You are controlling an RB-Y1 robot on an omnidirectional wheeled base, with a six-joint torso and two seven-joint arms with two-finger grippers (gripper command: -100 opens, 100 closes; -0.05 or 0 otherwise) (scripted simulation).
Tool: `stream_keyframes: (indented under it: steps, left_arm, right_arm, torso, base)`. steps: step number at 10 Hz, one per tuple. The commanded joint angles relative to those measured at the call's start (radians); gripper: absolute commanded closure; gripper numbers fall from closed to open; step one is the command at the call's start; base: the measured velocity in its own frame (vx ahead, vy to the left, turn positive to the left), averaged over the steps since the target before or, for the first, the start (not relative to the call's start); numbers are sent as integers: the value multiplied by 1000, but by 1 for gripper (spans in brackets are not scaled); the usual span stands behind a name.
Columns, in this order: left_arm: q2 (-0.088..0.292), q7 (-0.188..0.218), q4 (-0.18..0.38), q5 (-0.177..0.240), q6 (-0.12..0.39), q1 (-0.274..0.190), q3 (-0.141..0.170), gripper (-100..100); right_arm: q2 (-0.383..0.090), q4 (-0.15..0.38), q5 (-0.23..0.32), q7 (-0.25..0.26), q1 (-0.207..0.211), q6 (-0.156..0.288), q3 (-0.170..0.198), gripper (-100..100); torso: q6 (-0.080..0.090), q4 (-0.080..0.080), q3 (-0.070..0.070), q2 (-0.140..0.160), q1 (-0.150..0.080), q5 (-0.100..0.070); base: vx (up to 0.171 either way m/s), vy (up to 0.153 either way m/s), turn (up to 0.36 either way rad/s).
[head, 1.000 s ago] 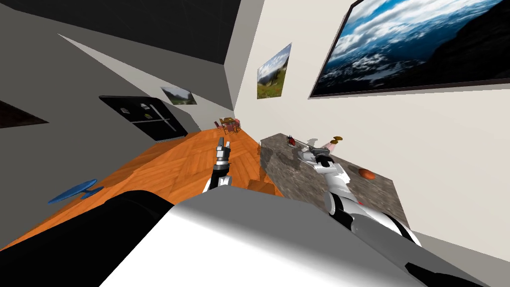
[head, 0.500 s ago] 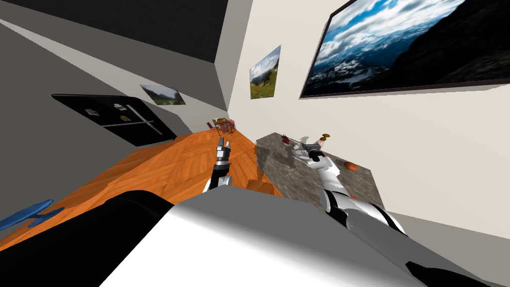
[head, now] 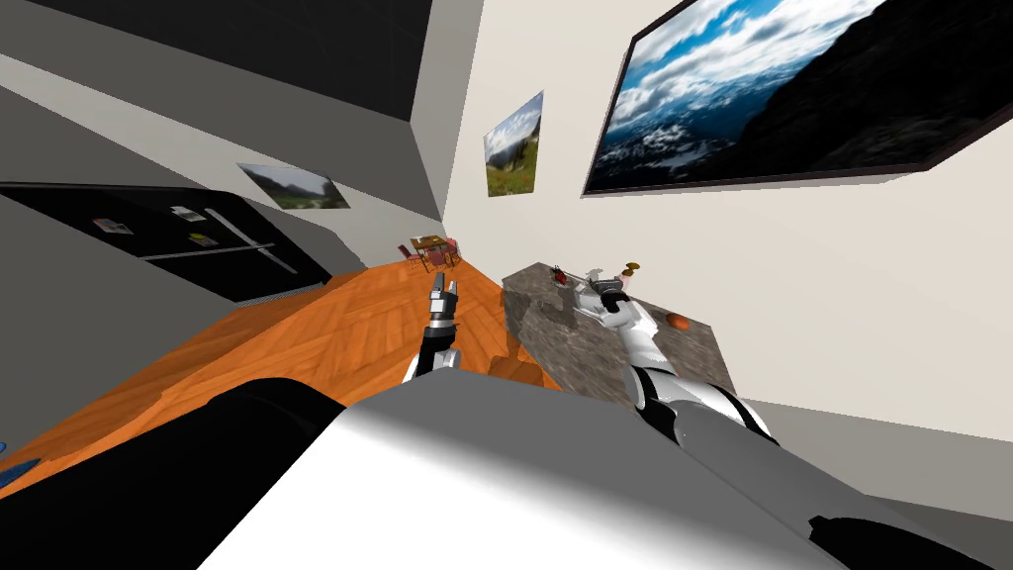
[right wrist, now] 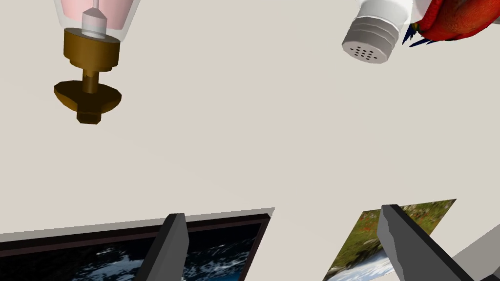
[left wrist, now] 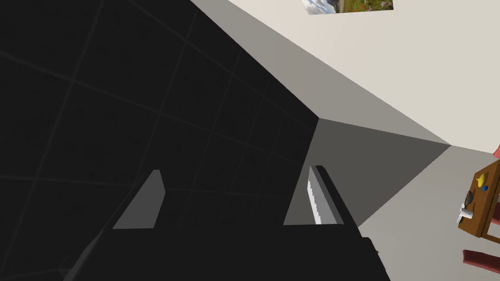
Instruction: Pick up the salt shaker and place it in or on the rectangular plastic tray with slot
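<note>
The salt shaker (right wrist: 372, 40), white with a grey perforated cap, stands next to a red object (right wrist: 454, 17). It is ahead of my right gripper (right wrist: 288, 249) and off to one finger's side, well apart from both fingers. That gripper is open with nothing between its fingers. In the head view the right gripper (head: 597, 288) reaches over a stone-patterned counter (head: 564, 341) among small items. My left gripper (head: 442, 293) hangs open over the wooden floor, and the left wrist view also shows the left gripper (left wrist: 229, 205) holding nothing.
A pink pump bottle with a brown pump (right wrist: 88, 73) stands on the other side of the right gripper's line. An orange object (head: 678, 320) lies on the counter near the wall. A small wooden table (left wrist: 481, 205) stands far off. Orange wooden floor (head: 326, 336) spreads to my left.
The whole head view has swung, so I have turned: the counter sits further left in the picture and the blue object on the floor has slid out. Both grippers stay open.
</note>
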Motion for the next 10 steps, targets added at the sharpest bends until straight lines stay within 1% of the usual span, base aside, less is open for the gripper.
stream_keyframes:
  steps: [1,2,3,4,5,6,10]
  left_arm:
    - [0,0,0,0,0,0,0,0]
    - [0,0,0,0,0,0,0,0]
    - [0,0,0,0,0,0,0,0]
    - [0,0,0,0,0,0,0,0]
    - [0,0,0,0,0,0,0,0]
    - [0,0,0,0,0,0,0,0]
    - [0,0,0,0,0,0,0,0]
  right_arm:
    - [10,-22,50,-50,-23,36,50,-100]
    - [10,-22,54,-69,-23,36,57,-100]
    - [23,-33,90,-112,-51,60,97,-100]
    - [23,-33,107,-123,-51,60,97,-100]
    - [30,-25,102,-103,-50,49,78,-100]
    - [30,-24,104,-107,-52,51,80,0]
    - [30,-24,104,-107,-52,51,80,0]
  torso:
    - [0,0,0,0,0,0]
    - [1,0,0,0,-1,0]
    - [0,0,0,0,0,0]
    - [1,0,0,-1,-1,0]
    - [0,0,0,-1,0,0]
    - [0,0,0,0,0,0]
    - [0,0,1,1,0,0]
  base:
    - [13,-8,-223]
    - [13,-4,-126]
    - [18,-11,-211]
    - [17,-4,-112]
    - [7,-1,-3]
    - [0,0,0]
    - [0,0,0]
